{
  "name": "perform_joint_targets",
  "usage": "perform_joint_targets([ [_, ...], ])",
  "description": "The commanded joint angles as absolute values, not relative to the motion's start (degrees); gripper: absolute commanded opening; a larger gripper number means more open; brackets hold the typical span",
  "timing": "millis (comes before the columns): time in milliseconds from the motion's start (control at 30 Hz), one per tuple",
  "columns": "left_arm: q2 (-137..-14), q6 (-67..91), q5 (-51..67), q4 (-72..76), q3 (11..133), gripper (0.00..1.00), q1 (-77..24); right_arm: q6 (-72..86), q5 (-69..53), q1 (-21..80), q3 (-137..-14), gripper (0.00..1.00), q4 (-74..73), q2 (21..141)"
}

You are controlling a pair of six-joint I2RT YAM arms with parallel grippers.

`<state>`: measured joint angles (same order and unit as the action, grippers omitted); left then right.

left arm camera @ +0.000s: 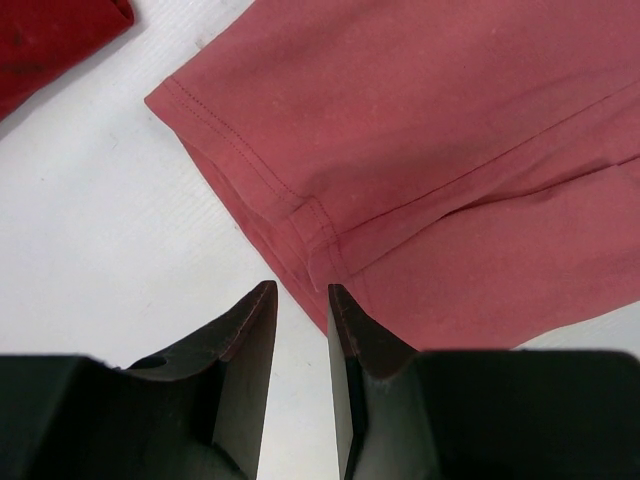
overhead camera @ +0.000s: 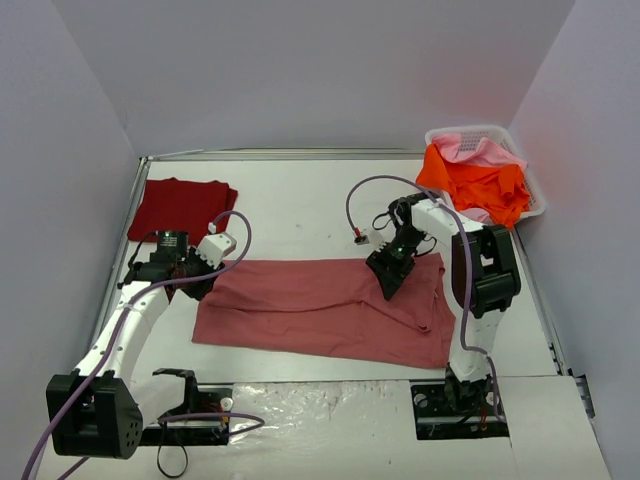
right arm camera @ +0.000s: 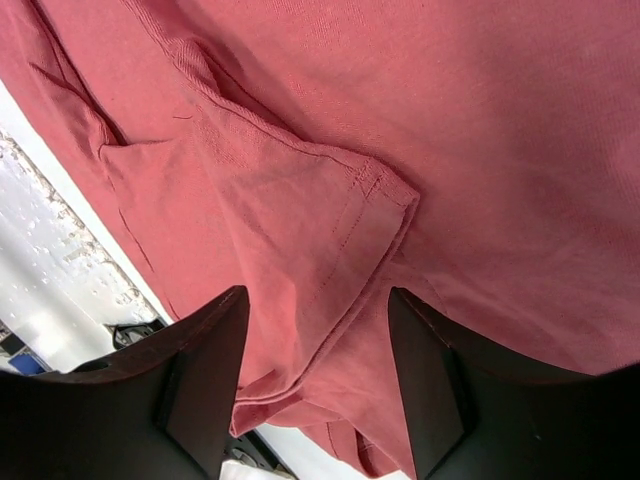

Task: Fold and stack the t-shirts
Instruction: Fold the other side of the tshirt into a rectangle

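1. Left gripper (left arm camera: 300,292) sits low at the left end of the rose-red t-shirt (overhead camera: 320,305). Its fingers stand only a narrow slit apart, with bare table (left arm camera: 100,220) showing between them. The shirt's stitched hem corner lies just off the tips, and the cloth's edge shows in the slit.
2. Right gripper (right arm camera: 318,300) hangs over the right half of that shirt with its fingers spread wide. They straddle a folded sleeve whose hemmed edge lies between them, not pinched.
3. The rose-red t-shirt lies spread across the middle of the table, long side running left to right. It is wrinkled, with a flap folded over at its right end.
4. The dark crimson t-shirt (overhead camera: 180,205) lies folded flat at the far left, apart from the rose-red one.
5. A white lattice basket (overhead camera: 470,131) in the far right corner holds the orange t-shirt (overhead camera: 487,188), bunched and spilling over the near rim. The light pink t-shirt (overhead camera: 472,151) lies behind it.
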<state>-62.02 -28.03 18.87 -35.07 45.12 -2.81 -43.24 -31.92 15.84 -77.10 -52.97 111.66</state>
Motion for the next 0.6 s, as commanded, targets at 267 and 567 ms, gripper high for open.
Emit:
perform_joint_targets([
  [267, -61.17, -28.65, 20.30, -34.54, 45.79, 0.26, -2.37, -43.51, -31.46, 15.82, -76.91, 0.46, -55.02, 113.20],
  [567, -61.26, -28.65, 20.39, -34.63, 45.79, 0.26, -2.37, -43.51, -31.47, 15.82, -76.12, 0.26, -54.84, 113.82],
])
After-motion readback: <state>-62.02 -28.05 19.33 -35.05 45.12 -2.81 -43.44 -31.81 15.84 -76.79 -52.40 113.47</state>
